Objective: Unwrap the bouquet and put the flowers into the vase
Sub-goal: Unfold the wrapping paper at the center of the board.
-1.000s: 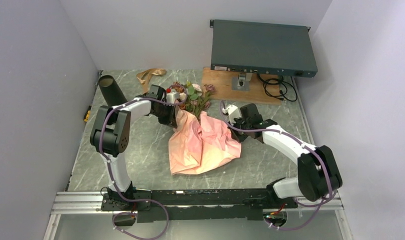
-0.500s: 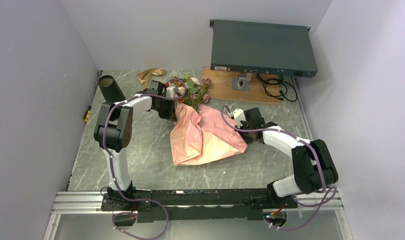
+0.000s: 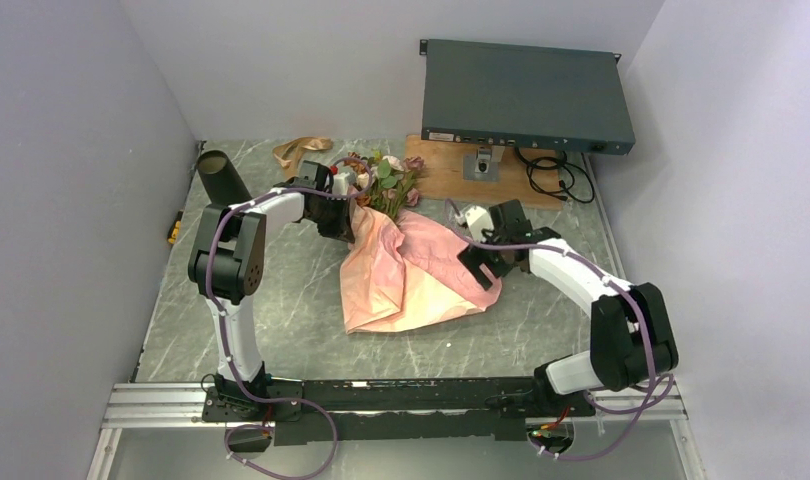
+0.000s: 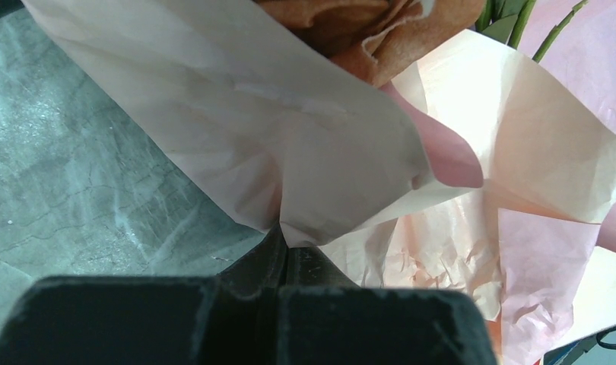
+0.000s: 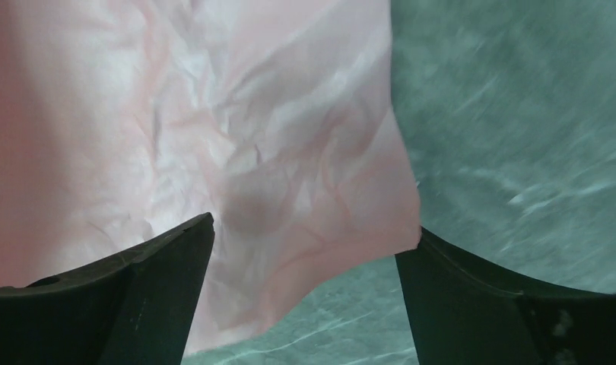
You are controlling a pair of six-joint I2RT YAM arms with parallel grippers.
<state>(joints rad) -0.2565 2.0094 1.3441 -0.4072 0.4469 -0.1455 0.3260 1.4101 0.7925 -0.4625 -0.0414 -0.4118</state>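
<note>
Jaws spread, the right gripper hangs over the right corner of the crinkled salmon-pink paper sheet, while the left gripper pinches its far-left edge.

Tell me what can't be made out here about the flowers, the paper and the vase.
- Flowers: in the top view, pink paper may hide the stems' lower ends; the left wrist view shows one rust bloom, cropped.
- Vase: top view only; left arm hides its foot, inside dark.
- Right jaws: right wrist view blurred; open over paper, contact unclear.
- Yellow item at far left: too small.
</note>
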